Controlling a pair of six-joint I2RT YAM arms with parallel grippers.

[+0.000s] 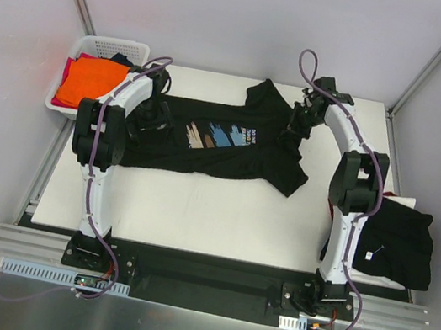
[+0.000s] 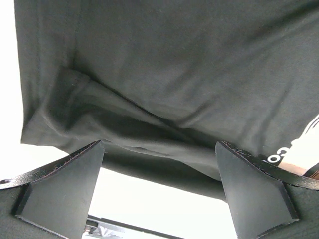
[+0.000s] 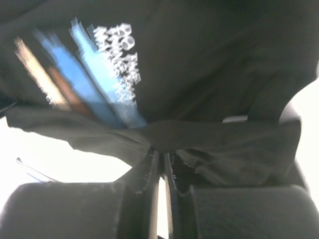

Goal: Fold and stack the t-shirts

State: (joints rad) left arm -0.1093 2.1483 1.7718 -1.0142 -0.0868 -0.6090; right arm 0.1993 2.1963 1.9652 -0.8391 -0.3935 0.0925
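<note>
The printed t-shirt (image 1: 216, 143) lies spread on the white surface (image 1: 195, 212), and its long axis runs straight from one claw to the other. The collar-and-sleeve end lies at the right claw (image 3: 159, 159), and the hem end lies beneath the left claw (image 2: 159, 164). The right claw's fingers are pressed together on a raised fold of black cloth at their tips, with the blue and tan print just beyond them. The left claw is spread wide and grips nothing, though a soft ridge of the hem sits between and just ahead of its two fingers. The shirt therefore stretches away from each claw toward the other arm, and each arm is nearest its own end. The next move probably turns on this: only one end is pinched, so the left claw would have to close on the hem ridge before both ends could lift together. Beyond the left claw stands a basket (image 1: 109, 47) holding orange shirts (image 1: 86, 81), and a folded black shirt (image 1: 400, 239) lies well behind the right claw, beside that arm's base.
</note>
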